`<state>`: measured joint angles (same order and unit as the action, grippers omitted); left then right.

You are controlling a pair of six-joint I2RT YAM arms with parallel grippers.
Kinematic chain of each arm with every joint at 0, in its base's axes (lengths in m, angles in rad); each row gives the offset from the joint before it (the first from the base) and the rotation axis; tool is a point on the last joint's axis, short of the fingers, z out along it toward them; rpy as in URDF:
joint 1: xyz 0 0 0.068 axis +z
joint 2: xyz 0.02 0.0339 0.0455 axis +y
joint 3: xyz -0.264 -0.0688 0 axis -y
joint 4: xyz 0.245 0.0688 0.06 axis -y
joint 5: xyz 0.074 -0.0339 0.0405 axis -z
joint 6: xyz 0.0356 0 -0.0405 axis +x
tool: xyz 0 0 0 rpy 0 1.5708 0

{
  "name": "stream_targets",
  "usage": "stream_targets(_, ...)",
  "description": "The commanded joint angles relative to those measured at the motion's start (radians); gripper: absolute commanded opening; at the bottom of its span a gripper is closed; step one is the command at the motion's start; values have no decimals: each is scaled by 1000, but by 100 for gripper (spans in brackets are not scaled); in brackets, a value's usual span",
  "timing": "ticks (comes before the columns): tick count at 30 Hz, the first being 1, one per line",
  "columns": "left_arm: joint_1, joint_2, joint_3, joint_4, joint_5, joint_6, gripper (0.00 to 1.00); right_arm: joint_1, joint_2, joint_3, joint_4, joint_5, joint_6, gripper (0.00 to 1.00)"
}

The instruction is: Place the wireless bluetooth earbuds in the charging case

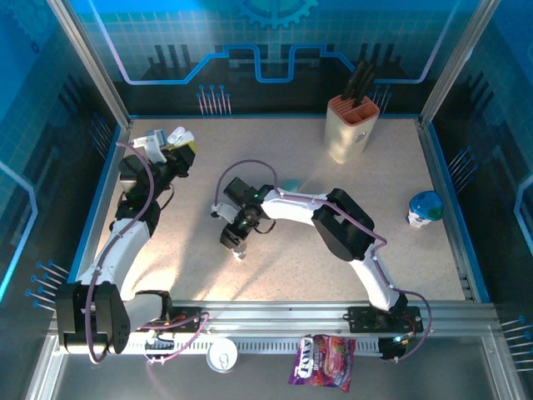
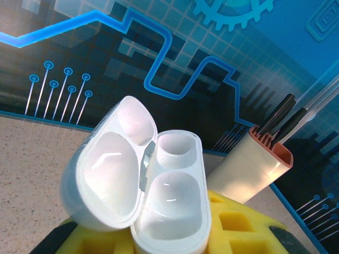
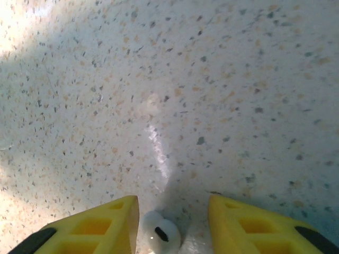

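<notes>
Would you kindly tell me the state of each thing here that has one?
charging case: open, empty, held
left gripper: shut on the charging case
earbud: lying on the table, ungripped
right gripper: open, straddling the earbud
knife block: upright

We find no legible text; the purple snack bag carries bold lettering, but it's too small for us to read.

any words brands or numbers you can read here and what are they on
None can be read.
Purple snack packet at the near edge: white lettering, too blurred to read.
Small tub on the table's right: label too small to read.
The back wall: a gear sign and circuit lines, no words.
Open charging case: no marking seen.
</notes>
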<state>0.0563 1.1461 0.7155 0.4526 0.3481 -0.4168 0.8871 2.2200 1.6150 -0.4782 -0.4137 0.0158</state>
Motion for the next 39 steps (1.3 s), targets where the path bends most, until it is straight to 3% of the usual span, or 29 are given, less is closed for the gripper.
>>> stream_targets(1,8,-15,-19,33,22,15,9,-37,-23,-12,4,-113,73,41)
stream_targets(8,8,-13,-19,41,25,13,9,-40,13,9,-41,-178,15,39)
stream_targets(25,8,-9,-18,44,28,7,9,-4,56,64,-147,-94,-46,32)
stream_targets(39,8,-6,-12,41,33,10,9,5,41,79,-160,-10,-72,19)
